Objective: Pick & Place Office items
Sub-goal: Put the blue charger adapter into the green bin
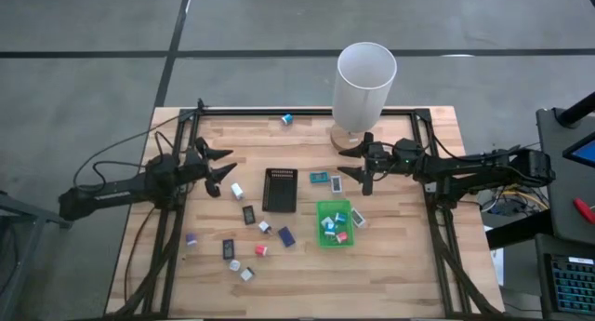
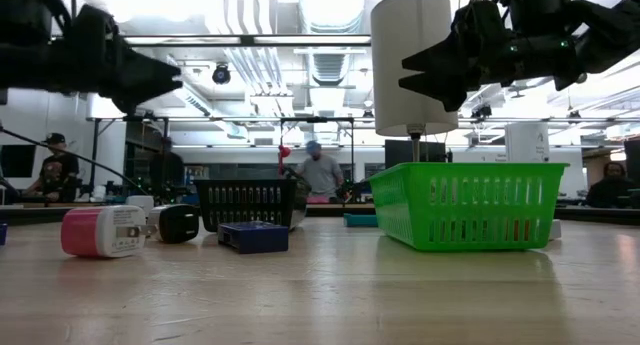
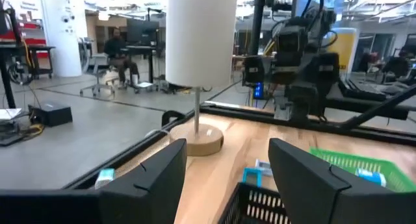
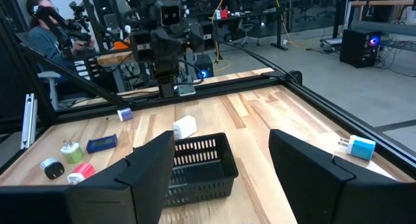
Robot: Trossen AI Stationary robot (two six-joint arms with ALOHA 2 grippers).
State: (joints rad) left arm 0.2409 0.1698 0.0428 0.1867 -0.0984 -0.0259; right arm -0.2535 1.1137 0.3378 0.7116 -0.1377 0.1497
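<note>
On the pale wooden butcher-block table (image 1: 390,256), small office items are scattered all over: a white block (image 1: 237,189) sits just beside the left gripper (image 1: 223,171), a dark flat packet (image 1: 248,214) lies near the black ribbed rectangular tray (image 1: 279,190), and a dark blue block (image 1: 286,235) plus a pink-red and white plug-shaped piece (image 1: 262,250) are toward the near edge. There's also a purple bit (image 1: 191,238) out on the left side and a teal one (image 1: 287,119) alone near the far rail.

A few teal, white and pink-red pieces already lie inside the bright green rectangular mesh tray (image 1: 321,216), with a teal packet (image 1: 318,178) just beyond it.

Both claws are up off the table with nothing in them. The left gripper hangs left of the black tray, fingers partly open. The right gripper (image 1: 357,163) hovers just past the green tray, next to the wooden base of the tall white cylinder lamp (image 1: 364,84), also clearly open and holding nothing.

From the low view, the pink-red plug piece (image 2: 98,231) and dark blue block (image 2: 252,235) rest flat on the wood, well apart from the green tray (image 2: 465,205).
</note>
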